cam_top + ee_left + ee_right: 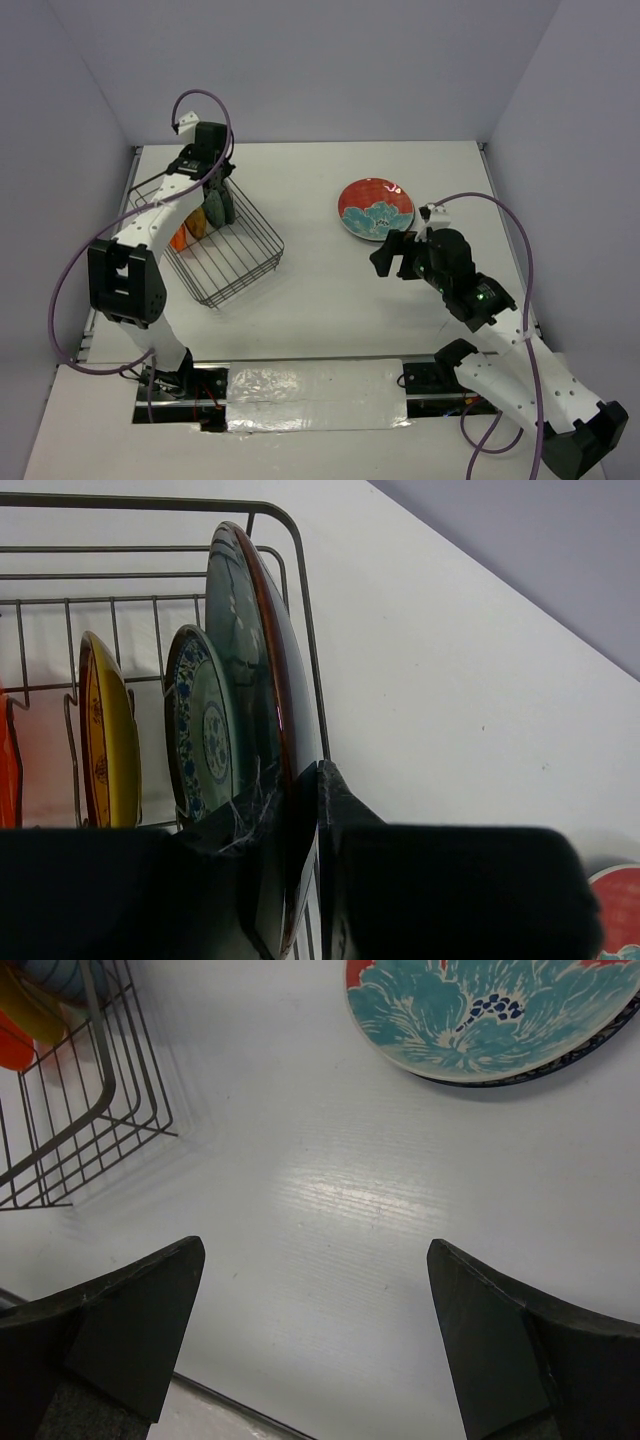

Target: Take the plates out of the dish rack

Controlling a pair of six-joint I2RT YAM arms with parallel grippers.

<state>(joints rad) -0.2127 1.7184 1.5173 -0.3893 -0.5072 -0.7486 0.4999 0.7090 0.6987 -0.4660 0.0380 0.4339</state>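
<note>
The dark grey wire dish rack stands at the left. In it stand a dark teal plate, a smaller teal-patterned plate, a yellowish plate and an orange plate. My left gripper is shut on the dark teal plate's rim, at the rack's far end. A red plate with a teal flower lies flat on the table, on top of a blue-rimmed plate. My right gripper is open and empty above bare table, just near of the red plate.
The rack's near right corner shows in the right wrist view, with the orange plate behind its wires. A shiny strip runs along the table's near edge between the arm bases. Grey walls close in the table on three sides.
</note>
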